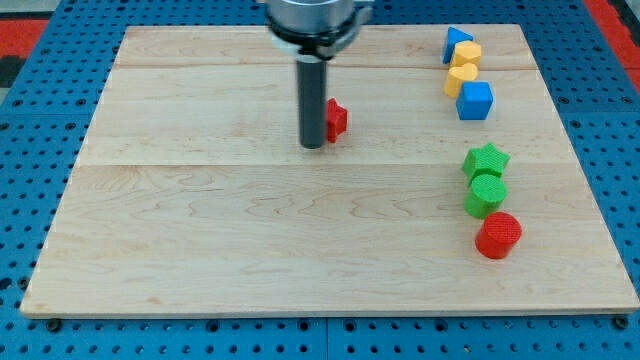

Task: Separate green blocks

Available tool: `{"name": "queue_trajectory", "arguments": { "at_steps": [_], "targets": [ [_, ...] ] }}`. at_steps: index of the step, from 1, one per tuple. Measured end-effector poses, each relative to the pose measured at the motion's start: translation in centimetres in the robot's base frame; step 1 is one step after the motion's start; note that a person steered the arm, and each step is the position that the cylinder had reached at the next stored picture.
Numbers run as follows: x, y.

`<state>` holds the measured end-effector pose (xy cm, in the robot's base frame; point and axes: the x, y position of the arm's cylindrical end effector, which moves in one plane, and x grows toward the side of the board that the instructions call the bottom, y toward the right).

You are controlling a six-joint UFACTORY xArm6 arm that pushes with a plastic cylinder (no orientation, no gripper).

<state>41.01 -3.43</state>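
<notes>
Your tip point(313, 146) sits down on the wooden surface point(200, 250) a bit above the middle of the frame, and it's right up against a red block point(337, 118) that peeks out on the rod's right side. The rod hides most of that block, so you can't really call its shape. The tool is just a plain rod, so there's nothing on it to be apart or together.

The green ones you care about are way over on the right side, well apart from your tip: a green star point(486, 160) with a green cylinder point(486, 195) just below it, and the two are touching. A red cylinder point(498, 235) sits just under the green cylinder, touching or almost.

Up in the upper right corner there's a tight column: a blue triangle point(457, 42), a yellow block point(467, 55), a yellow heart point(460, 79) and a blue cube point(475, 100), each pressed against the next.
</notes>
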Motion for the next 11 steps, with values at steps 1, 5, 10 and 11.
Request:
{"name": "queue_trajectory", "arguments": {
  "at_steps": [1, 5, 10, 11],
  "targets": [
    [0.0, -3.3],
    [0.0, 28.9],
    [-1.1, 19.8],
    [-2.4, 11.5]
  ]
}}
